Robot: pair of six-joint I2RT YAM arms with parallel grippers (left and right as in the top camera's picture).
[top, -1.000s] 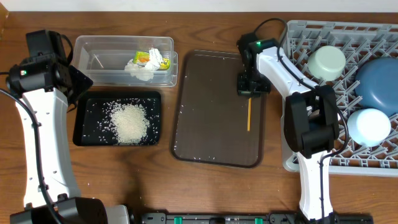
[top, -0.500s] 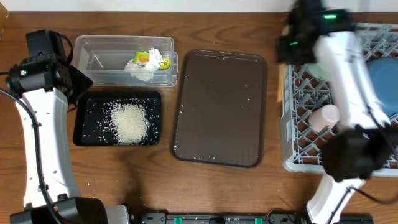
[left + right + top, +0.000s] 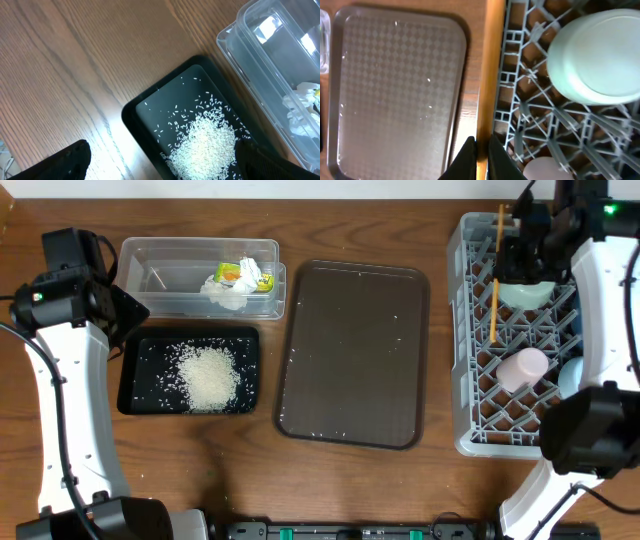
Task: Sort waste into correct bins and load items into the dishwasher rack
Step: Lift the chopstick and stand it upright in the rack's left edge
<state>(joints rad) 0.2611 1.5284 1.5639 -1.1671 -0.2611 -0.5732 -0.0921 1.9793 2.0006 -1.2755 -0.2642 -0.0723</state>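
My right gripper (image 3: 499, 260) (image 3: 481, 150) hangs over the left side of the grey dishwasher rack (image 3: 470, 410) (image 3: 530, 100), shut on the thin orange stick (image 3: 494, 300) (image 3: 483, 132). A mint-green bowl (image 3: 525, 292) (image 3: 600, 55) and a pink cup (image 3: 522, 368) (image 3: 547, 171) sit in the rack; the arm hides most of the blue bowls. Rice (image 3: 208, 375) (image 3: 205, 145) lies heaped in the black tray (image 3: 135, 380) (image 3: 135, 115). Tissue and a yellow-green wrapper (image 3: 238, 280) lie in the clear tub (image 3: 160, 275) (image 3: 270, 55). My left gripper (image 3: 125, 310) (image 3: 165, 167) is open above the black tray.
The dark brown serving tray (image 3: 350, 350) (image 3: 395, 85) lies between the bins and the rack, with a few stray rice grains on it. A narrow strip of wooden table (image 3: 445, 360) separates it from the rack.
My right gripper has lifted the orange stick off the brown tray and carried it right, over the rack. The left arm has not moved.
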